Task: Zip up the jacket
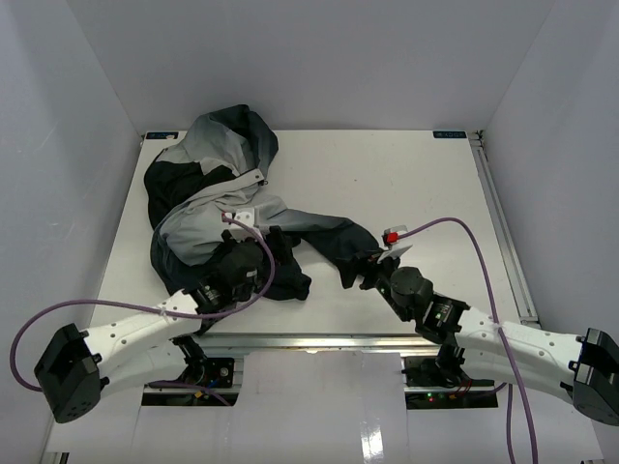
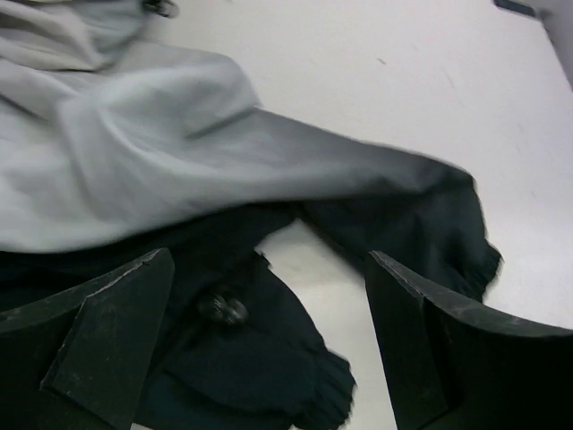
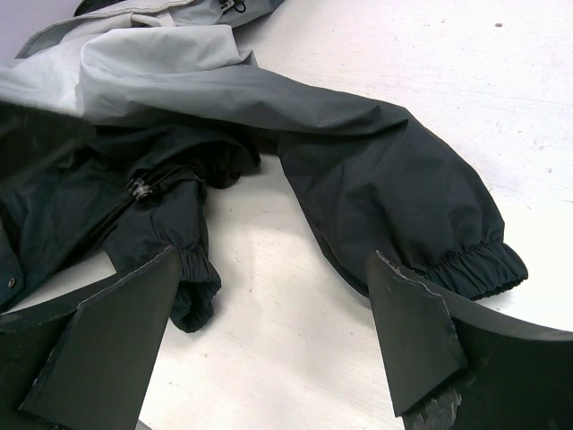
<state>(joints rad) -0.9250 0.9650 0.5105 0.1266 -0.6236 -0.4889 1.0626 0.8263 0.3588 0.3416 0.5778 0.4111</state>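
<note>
The jacket (image 1: pixel 213 193) lies crumpled on the left half of the white table, with its light grey hood at the back and dark parts toward the front. One dark sleeve (image 3: pixel 385 179) stretches right and ends in an elastic cuff (image 3: pixel 474 266). My left gripper (image 1: pixel 280 249) is open over the dark hem folds (image 2: pixel 260 358), where a small dark metal piece (image 2: pixel 224 310) shows between the jaws. My right gripper (image 1: pixel 360 271) is open and empty just before the sleeve cuff, with bare table between its jaws (image 3: pixel 273 340). The zipper (image 3: pixel 139 190) shows in the dark folds at the left.
The table (image 1: pixel 416 174) has white walls on three sides. A metal rail (image 1: pixel 319 340) runs along its near edge and another (image 1: pixel 503 222) along its right side. A small red and white part (image 1: pixel 392 237) sits by the right gripper. Purple cables loop from both wrists.
</note>
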